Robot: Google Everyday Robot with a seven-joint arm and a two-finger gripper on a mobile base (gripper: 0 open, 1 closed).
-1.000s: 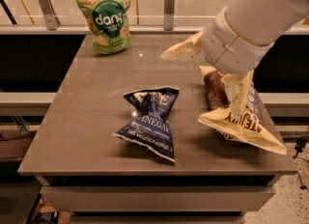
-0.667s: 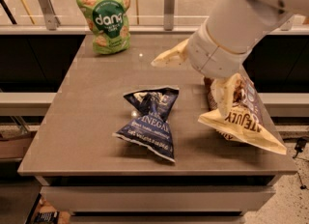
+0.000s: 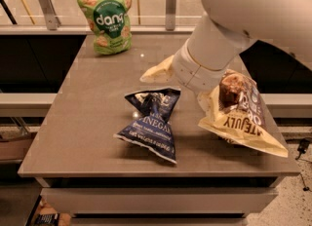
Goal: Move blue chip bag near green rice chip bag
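Your gripper (image 3: pixel 175 98) is hanging open, just beside the crumpled dark-blue foil bag (image 3: pixel 151 127). The bright green pouch (image 3: pixel 108 18) is standing well behind it.

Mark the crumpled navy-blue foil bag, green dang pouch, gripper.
navy-blue foil bag (image 3: pixel 152 122), camera view, white lettering.
green dang pouch (image 3: pixel 106 19), camera view, dark green circle.
gripper, camera view, hidden behind white wrist (image 3: pixel 197 69) over cream-yellow bag (image 3: pixel 239 127).

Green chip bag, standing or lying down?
Standing: the green chip bag rests on its base, logo upright. Claw sits by the cream bag.
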